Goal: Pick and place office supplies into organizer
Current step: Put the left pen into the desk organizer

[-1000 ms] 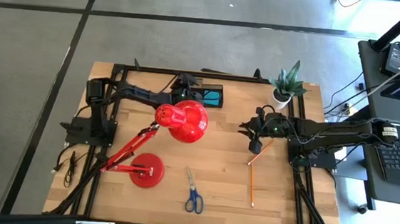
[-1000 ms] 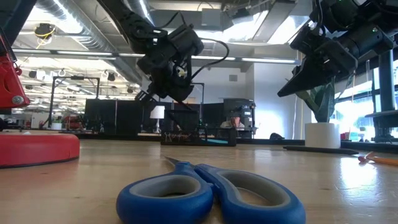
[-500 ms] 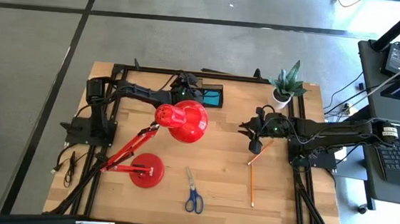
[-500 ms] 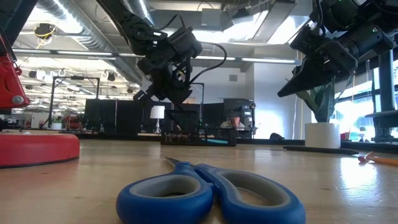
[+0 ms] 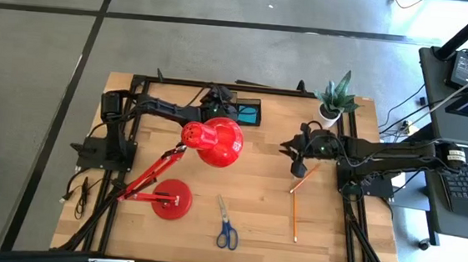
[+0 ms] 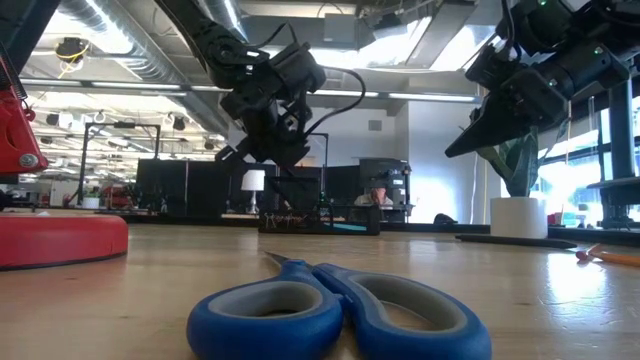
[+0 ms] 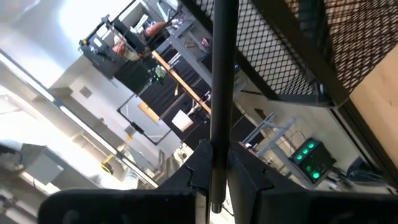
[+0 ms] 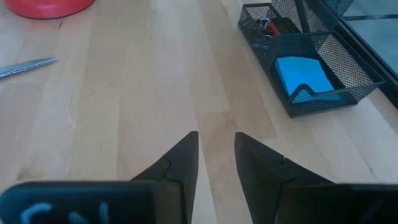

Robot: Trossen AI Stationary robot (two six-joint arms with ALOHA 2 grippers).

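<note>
one black pen [image 7: 221, 93] sits clamped in left pincer [image 7: 214, 177] above organizer [image 5: 246, 111].

Open middle, crowded far edge

The red lamp [image 5: 212, 142] blocks the table's [image 5: 254, 191] left half, the left gripper [image 5: 217, 103] hangs over the organizer [image 5: 248, 112] — bare wood lies between scissors [image 5: 226, 225], pencils [image 5: 296, 204] and organizer.

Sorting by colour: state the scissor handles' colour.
Blue scissors handles with grey inner lining, clearest in the low view.
</note>
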